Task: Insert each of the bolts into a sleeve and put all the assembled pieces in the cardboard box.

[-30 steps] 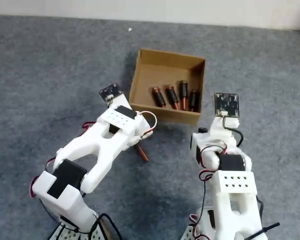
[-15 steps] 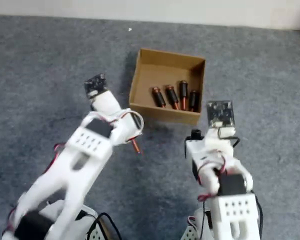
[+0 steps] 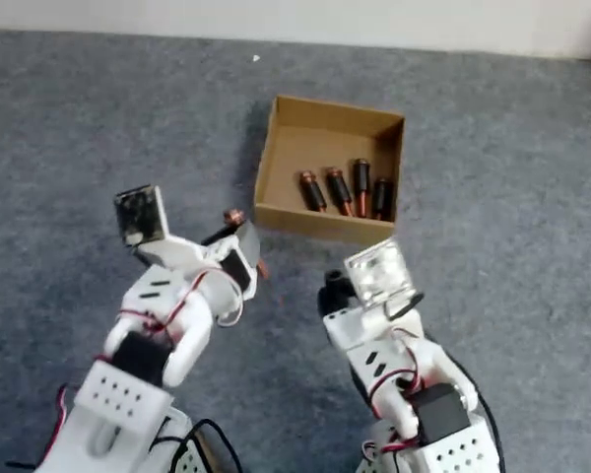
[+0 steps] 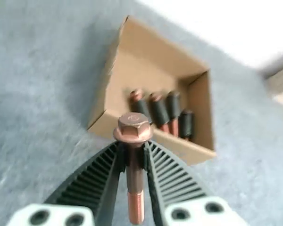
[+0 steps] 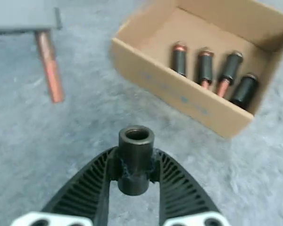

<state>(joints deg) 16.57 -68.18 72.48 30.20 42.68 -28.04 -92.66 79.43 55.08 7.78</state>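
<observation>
My left gripper [image 4: 132, 160] is shut on a copper bolt [image 4: 134, 165], hex head toward the cardboard box [image 4: 112, 96]. In the high view that bolt [image 3: 235, 218] is lifted off the carpet beside the box's near left corner, held by the left gripper [image 3: 238, 239]. My right gripper [image 5: 134, 167] is shut on a black sleeve [image 5: 135, 157], its bore facing up. From above the right gripper [image 3: 333, 289] hangs in front of the box [image 3: 315, 224]. The box holds several assembled pieces [image 3: 345, 188] side by side. The bolt's shank [image 5: 49, 66] also appears in the right wrist view, with the box [image 5: 179, 96] beyond.
Grey carpet [image 3: 492, 197] covers the whole work surface. A pale wall strip [image 3: 295, 18] runs along the far edge. Open carpet lies to the left and right of the box.
The left arm has lifted the bolt nearly straight up off the carpet. The right arm has drawn back toward the left, away from the box.
</observation>
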